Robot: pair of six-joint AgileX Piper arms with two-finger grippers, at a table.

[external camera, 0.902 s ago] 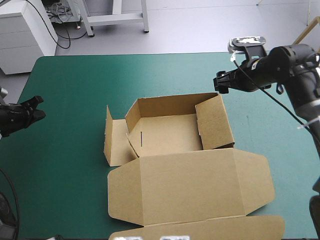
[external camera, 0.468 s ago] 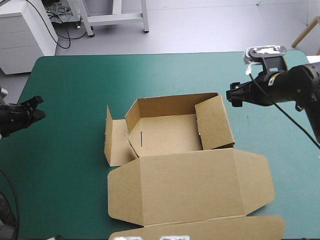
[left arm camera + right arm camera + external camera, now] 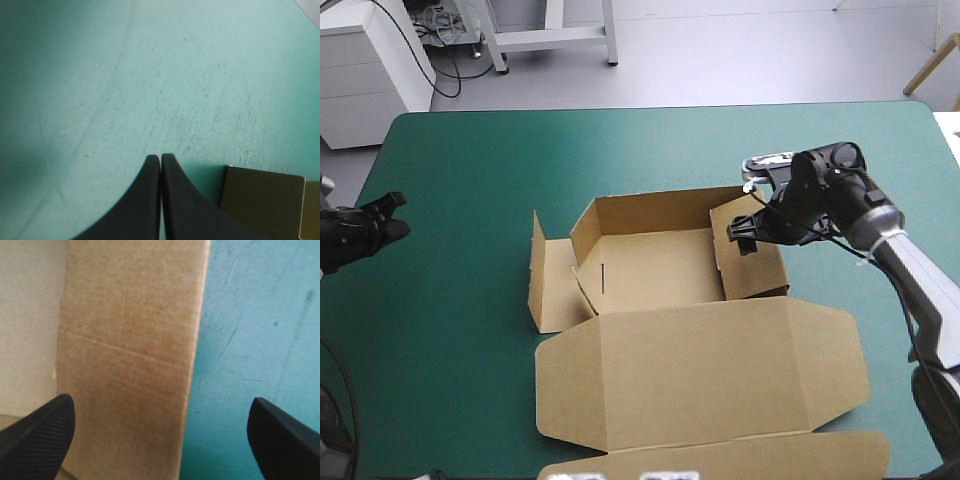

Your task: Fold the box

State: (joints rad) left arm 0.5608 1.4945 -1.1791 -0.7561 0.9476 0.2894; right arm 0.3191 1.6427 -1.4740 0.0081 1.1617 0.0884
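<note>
The box (image 3: 650, 270) sat around the middle of the table (image 3: 460, 180), reaching down to the near edge, partly built. Its far wall (image 3: 655, 208) stood up, and its right wall (image 3: 755, 250) was raised too, leaning a little outward. On the left side a flap (image 3: 548, 280) stood upright, swung out away from the tray. The lid (image 3: 700, 370) lay flat on the teal-green cover, stretched toward the near edge, with its tuck flap (image 3: 720, 462) right at that edge.

The right gripper (image 3: 740, 235) hung over the top of the right wall, toward the box's far right corner, its black fingers spread wide. From the right wrist, the right gripper (image 3: 160, 402) looked down on that wall (image 3: 130, 340), with bare cover showing past the board's outer edge. I couldn't tell whether either finger touched the board.

The left gripper (image 3: 392, 215) was at the table's left edge, well apart from the box, fingers pressed together into one point. From the left wrist, the left gripper (image 3: 160, 157) was over bare cover, with a piece of brown board (image 3: 262, 200) just beside it; which part that was, I couldn't tell.
</note>
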